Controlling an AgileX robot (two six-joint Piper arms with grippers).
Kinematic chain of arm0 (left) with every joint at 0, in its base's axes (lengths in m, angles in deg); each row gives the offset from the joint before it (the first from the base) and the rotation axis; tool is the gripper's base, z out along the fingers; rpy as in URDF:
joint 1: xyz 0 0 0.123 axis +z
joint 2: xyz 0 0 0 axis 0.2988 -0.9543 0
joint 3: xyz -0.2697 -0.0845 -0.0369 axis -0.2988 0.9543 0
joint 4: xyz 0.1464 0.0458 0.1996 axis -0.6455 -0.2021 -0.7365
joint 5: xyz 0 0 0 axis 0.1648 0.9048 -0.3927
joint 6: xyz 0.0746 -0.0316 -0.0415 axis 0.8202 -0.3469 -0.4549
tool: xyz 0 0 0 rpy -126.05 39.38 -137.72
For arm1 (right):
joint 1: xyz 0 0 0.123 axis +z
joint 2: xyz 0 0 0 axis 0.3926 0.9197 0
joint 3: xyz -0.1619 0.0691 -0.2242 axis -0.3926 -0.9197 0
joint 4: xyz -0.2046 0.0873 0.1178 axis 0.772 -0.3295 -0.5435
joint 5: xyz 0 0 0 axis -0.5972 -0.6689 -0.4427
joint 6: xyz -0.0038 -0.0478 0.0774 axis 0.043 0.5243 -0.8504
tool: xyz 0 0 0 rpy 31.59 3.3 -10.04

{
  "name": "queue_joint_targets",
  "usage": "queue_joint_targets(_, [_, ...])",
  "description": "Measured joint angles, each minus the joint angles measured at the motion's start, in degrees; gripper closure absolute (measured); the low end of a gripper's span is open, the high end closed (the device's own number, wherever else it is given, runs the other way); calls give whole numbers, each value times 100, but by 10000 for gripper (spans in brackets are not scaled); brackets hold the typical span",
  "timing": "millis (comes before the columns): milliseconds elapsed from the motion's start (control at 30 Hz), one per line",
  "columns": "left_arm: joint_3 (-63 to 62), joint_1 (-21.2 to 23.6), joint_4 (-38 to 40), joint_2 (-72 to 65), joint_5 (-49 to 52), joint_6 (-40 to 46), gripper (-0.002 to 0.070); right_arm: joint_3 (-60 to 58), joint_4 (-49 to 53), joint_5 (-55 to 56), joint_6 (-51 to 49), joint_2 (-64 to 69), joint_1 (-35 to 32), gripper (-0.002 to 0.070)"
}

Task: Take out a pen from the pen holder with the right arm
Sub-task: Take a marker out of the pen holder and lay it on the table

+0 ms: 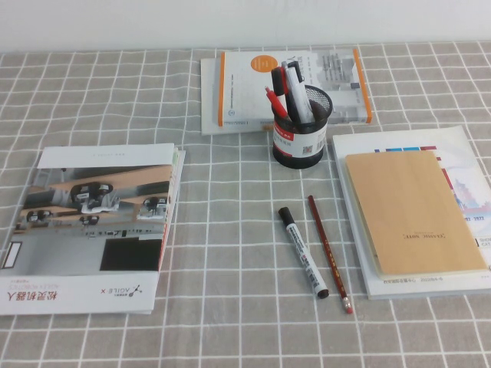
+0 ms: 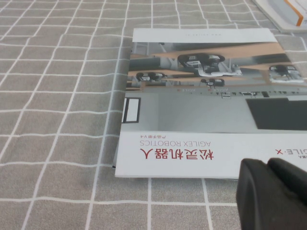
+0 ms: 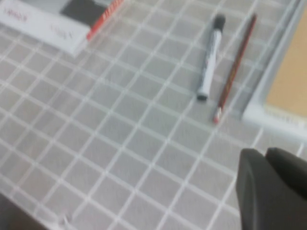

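A black mesh pen holder [image 1: 299, 129] stands upright at the table's middle back with several pens [image 1: 290, 90] sticking out of it. In front of it lie a white marker with a black cap [image 1: 302, 251] [image 3: 210, 56] and a dark red pencil [image 1: 329, 253] [image 3: 235, 67], side by side on the checked cloth. Neither arm shows in the high view. My right gripper [image 3: 266, 154] hangs over the cloth short of the marker and pencil, shut with nothing in it. My left gripper [image 2: 267, 165] is shut and empty beside the AgileX brochure [image 2: 206, 100].
A white folder with a tan notebook [image 1: 414, 211] on it lies right of the pencil. An orange-edged book [image 1: 291, 84] lies behind the holder. The AgileX brochure [image 1: 96, 226] covers the left side. Grey checked cloth [image 1: 230, 307] covers the table.
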Motion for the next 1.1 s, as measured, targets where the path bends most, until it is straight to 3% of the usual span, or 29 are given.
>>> queue_joint_targets(200, [0, 0, 0, 0, 0, 0, 678, -804, 22, 98, 41, -642, 0, 688])
queue_joint_targets(467, [0, 0, 0, 0, 0, 0, 678, -2252, 678, 2040, 8, -840, -70, 688])
queue_joint_targets(567, [0, 0, 0, 0, 0, 0, 678, -2791, 674, 2778, 10, -1124, -646, 688])
queue_joint_targets(800, [0, 0, 0, 0, 0, 0, 678, -3838, -458, 3637, 10, -2089, -2904, 688])
queue_joint_targets(933, [0, 0, 0, 0, 0, 0, 678, -4027, -756, 3541, 122, -2729, -3364, 688])
queue_joint_targets(1100, [0, 0, 0, 0, 0, 0, 678, -4037, -821, 3386, 1152, -3393, -3416, 688])
